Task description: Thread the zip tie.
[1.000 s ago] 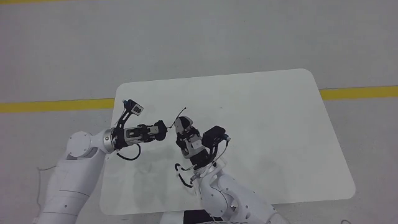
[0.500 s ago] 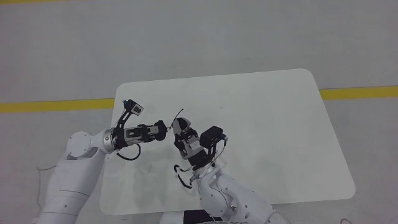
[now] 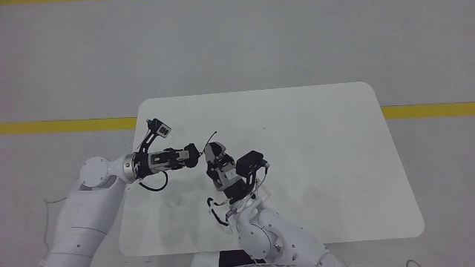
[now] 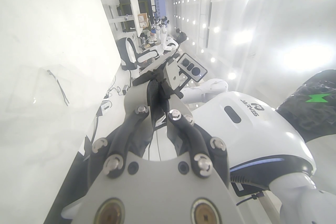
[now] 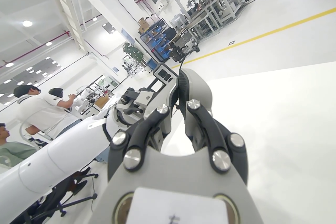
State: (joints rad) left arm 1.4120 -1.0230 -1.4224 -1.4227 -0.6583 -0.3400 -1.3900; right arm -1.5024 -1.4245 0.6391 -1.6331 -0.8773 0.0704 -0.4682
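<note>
A thin black zip tie (image 3: 213, 136) sticks up out of my right gripper (image 3: 212, 150), which is shut on it above the white table's (image 3: 319, 156) near left part. In the right wrist view the tie's free tip (image 5: 180, 64) pokes out past the closed fingers of my right gripper (image 5: 179, 83). My left gripper (image 3: 194, 153) hovers just left of it, tip to tip and almost touching. In the left wrist view my left gripper (image 4: 156, 89) has its fingers pressed together, and I cannot make out anything between them.
A second black zip tie (image 4: 59, 87) lies loose on the table on what looks like a clear plastic sheet, beneath my right gripper and wrist. The table's rounded far right corner (image 3: 371, 89) and wide right side lie beyond.
My right gripper has shifted a little to the left with the zip tie, closing the gap to the left gripper. The left arm has stayed still.
</note>
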